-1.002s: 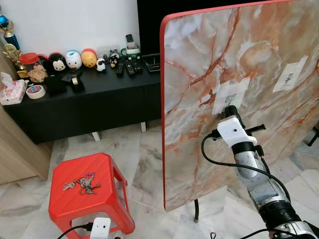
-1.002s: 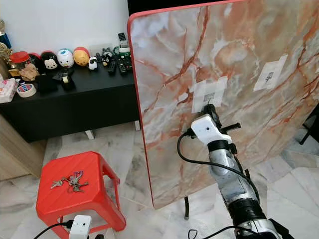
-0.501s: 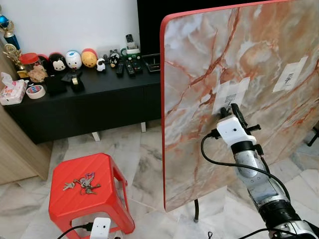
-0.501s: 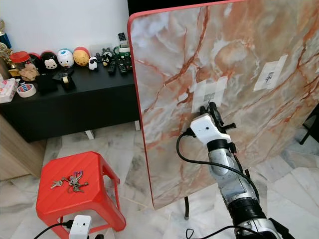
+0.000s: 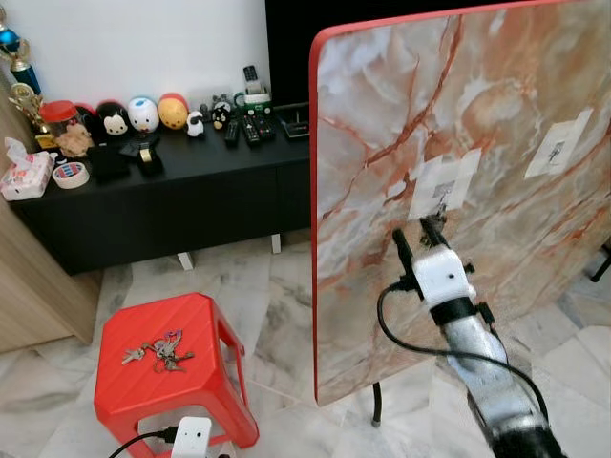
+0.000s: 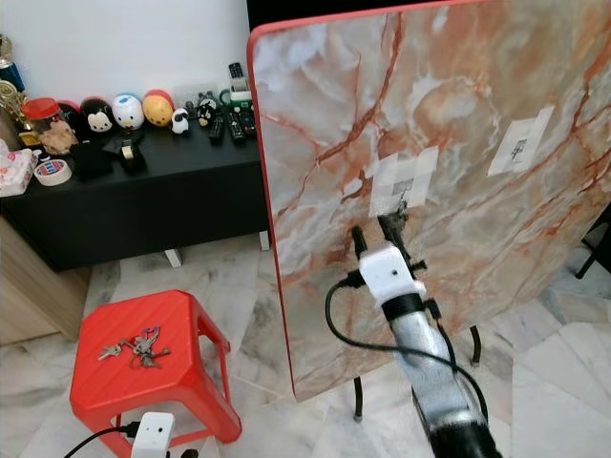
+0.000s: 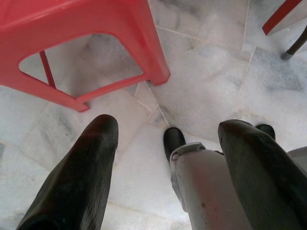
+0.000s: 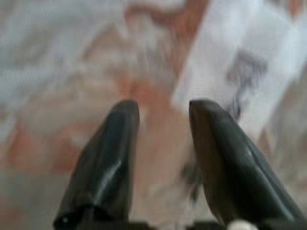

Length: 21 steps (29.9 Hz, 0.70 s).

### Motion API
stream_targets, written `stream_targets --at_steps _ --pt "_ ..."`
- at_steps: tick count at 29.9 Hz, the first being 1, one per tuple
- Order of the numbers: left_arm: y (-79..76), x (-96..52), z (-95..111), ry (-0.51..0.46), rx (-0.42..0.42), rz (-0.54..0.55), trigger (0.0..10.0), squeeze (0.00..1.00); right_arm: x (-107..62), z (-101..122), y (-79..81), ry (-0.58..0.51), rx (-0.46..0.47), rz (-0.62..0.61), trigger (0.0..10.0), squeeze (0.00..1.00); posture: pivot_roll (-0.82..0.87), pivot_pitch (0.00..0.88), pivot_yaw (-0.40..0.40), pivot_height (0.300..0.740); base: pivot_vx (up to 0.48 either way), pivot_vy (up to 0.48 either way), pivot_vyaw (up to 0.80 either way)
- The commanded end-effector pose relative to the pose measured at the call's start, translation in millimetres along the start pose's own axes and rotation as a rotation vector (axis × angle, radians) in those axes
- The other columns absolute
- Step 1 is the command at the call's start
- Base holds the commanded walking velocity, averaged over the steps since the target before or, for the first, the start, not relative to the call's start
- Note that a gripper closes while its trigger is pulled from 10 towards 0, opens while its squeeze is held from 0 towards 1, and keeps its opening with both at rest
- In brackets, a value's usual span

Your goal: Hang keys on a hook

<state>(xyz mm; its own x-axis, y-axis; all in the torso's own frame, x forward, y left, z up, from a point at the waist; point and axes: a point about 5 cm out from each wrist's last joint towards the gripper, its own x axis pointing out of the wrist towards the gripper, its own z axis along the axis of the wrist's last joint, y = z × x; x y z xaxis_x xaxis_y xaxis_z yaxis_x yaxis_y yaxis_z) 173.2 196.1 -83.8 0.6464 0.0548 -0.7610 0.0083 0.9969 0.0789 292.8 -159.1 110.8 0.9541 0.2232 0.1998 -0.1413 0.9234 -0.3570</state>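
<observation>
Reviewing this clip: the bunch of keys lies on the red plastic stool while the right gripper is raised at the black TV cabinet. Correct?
Not quite. The bunch of keys does lie on the red plastic stool, but the right gripper is raised at the upright marble-patterned tabletop, just below a white paper label, as the left eye view shows.

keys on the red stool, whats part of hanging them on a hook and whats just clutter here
For the job:
- keys, lying on the red stool
- hook on the marble board
- right gripper, open by the hook, holding nothing

Lying about:
- black cabinet
- round toys
- remotes
- tape roll
</observation>
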Motion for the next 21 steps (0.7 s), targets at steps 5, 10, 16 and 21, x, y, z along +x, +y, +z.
stream_targets --at_steps 5,10,16,21 --pt "2.7 -1.1 -5 0.03 0.024 0.0 10.0 0.0 -25.4 -31 -1.9 0.194 0.201 -0.037 10.0 0.0 -0.01 0.016 -0.007 0.74 0.0 0.0 0.0" --pt "2.9 -0.8 -4 0.03 0.026 0.002 10.0 0.0 -52.8 -76 3.0 0.454 0.367 -0.13 10.0 0.0 -0.02 0.01 -0.004 0.74 0.0 0.0 0.0" --pt "4.6 0.1 -2 0.03 0.036 0.008 10.0 0.0 -110.4 -140 22.0 0.901 0.671 -0.36 10.0 0.0 -0.02 0.0 0.006 0.74 0.0 0.0 0.0" --pt "7.3 0.4 0 0.03 0.041 0.019 10.0 0.0 -151.2 -158 35.5 1.111 0.711 -0.462 10.0 0.0 -0.01 0.0 0.01 0.74 0.0 0.0 0.0"
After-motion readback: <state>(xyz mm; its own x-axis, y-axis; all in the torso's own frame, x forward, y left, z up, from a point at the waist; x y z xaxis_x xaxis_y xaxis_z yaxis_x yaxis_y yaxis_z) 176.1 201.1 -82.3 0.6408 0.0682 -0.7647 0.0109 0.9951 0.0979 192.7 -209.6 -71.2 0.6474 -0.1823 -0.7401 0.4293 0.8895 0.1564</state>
